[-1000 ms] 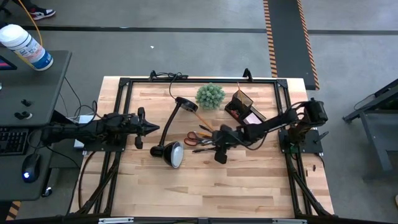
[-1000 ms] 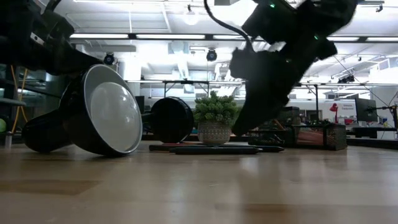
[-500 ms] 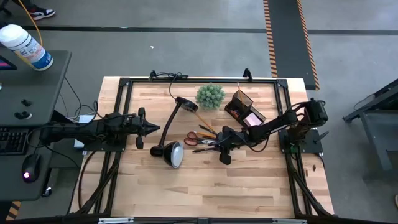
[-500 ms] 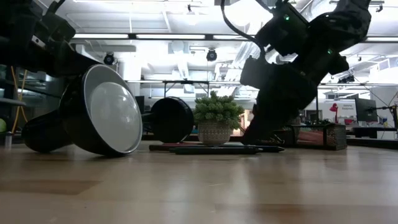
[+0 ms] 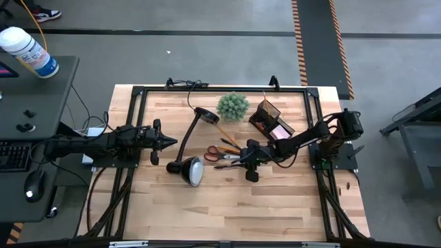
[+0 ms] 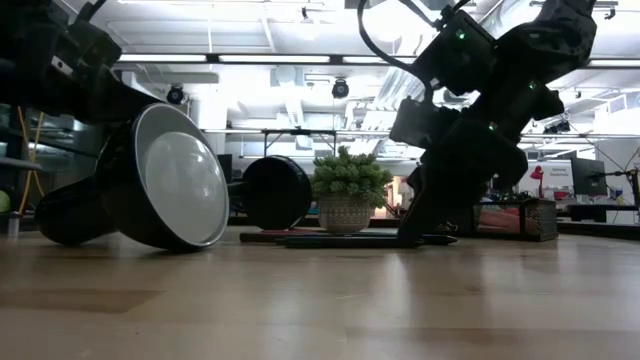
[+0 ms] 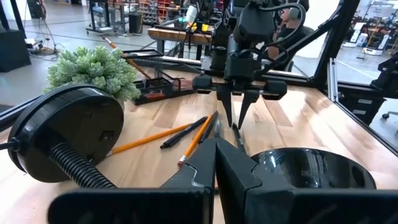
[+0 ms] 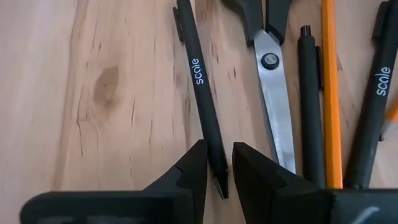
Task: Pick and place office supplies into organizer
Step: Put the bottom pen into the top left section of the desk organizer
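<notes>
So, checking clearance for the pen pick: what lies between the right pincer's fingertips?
In the right wrist view, the right pincer straddles a black pen; its tip sits between the fingertips on bare wood.

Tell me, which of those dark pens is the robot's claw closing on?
The right gripper straddles the black pen lying alone, apart from the scissors; the other pens lie beyond the blades.

Only readable text I get is on the right wrist view: "scale" in small white lowercase letters printed along the barrel of the slim matte black pen (image 8: 202, 81) lying on the wood table. Same white "scale" mark on a second matte black pen (image 8: 373, 93) at the edge of that view. Nothing legible in the other views.
</notes>
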### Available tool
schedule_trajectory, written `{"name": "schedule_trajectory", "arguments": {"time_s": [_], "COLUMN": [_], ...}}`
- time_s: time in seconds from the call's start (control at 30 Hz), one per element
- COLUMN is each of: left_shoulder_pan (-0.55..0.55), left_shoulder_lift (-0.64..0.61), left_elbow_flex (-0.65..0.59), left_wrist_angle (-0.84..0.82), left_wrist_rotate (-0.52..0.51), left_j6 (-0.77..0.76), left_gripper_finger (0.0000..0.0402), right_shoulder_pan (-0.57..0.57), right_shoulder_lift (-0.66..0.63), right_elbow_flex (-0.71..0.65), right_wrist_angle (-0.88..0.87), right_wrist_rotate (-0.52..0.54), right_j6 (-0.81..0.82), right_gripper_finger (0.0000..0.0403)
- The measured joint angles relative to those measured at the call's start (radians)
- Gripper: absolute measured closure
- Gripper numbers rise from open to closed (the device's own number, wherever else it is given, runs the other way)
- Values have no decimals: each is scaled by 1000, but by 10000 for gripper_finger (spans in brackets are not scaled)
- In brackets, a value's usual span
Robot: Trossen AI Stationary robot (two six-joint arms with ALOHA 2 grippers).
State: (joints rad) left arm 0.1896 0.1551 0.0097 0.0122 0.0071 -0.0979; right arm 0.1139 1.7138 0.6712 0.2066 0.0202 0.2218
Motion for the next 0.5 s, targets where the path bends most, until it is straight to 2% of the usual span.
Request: {"name": "schedule_trajectory", "arguments": {"time_s": [0.17,0.37,0.5], "left_shoulder_pan": [0,0,0], "left_shoulder_lift": [0,0,0], "left_elbow_flex": [0,0,0], "left_wrist_angle": [1,1,2], "left_wrist_rotate": [0,0,-17], "left_j6": [-15,-16,-16], "left_gripper_finger": [401,401,401], "right_shoulder_pan": [0,-1,10], "right_shoulder_lift": [23,108,139], "right_elbow_flex": [1,6,6], "right_wrist_angle": [6,50,107], "right_wrist_rotate": [34,8,-1], "right_j6": [-28,-12,9], "right_gripper_finger": [335,339,374]}}
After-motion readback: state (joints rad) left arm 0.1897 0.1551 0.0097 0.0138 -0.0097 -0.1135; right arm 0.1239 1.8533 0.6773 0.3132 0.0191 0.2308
